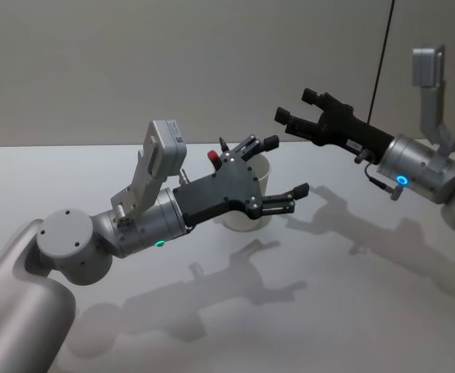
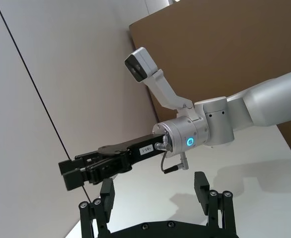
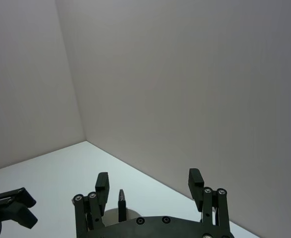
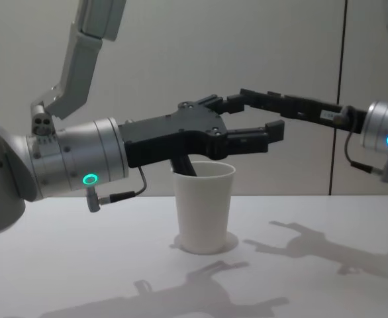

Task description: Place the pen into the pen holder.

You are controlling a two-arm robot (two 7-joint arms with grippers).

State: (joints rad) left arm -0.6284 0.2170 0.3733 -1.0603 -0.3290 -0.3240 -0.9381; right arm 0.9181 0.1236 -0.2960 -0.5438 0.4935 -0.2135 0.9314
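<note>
- The plain white tapered paper cup [image 4: 204, 207] I'm using as the pen holder stands upright on the white tabletop [image 1: 352, 311], roughly mid-table in front of me.
- The pen is in the cup already, I think: a dark slim shaft [image 4: 183, 165] leans against the inside of the rim in the chest view, and a small red tip [image 1: 213, 158] pokes up behind my left gripper in the head view. Most of it is hidden, so I'm not fully sure.
- My black left gripper [image 1: 278, 175] hovers right over the cup's mouth, fingers spread apart and holding nothing. One finger [image 1: 286, 203] reaches out past the cup's rim.
- My black right gripper [image 1: 297, 109] hangs in the air well off to the right and higher up, pointing back toward the cup. Its fingers are spread wide apart with nothing between them.
- Arm shadows [image 1: 235, 287] fall across the tabletop near the cup.
</note>
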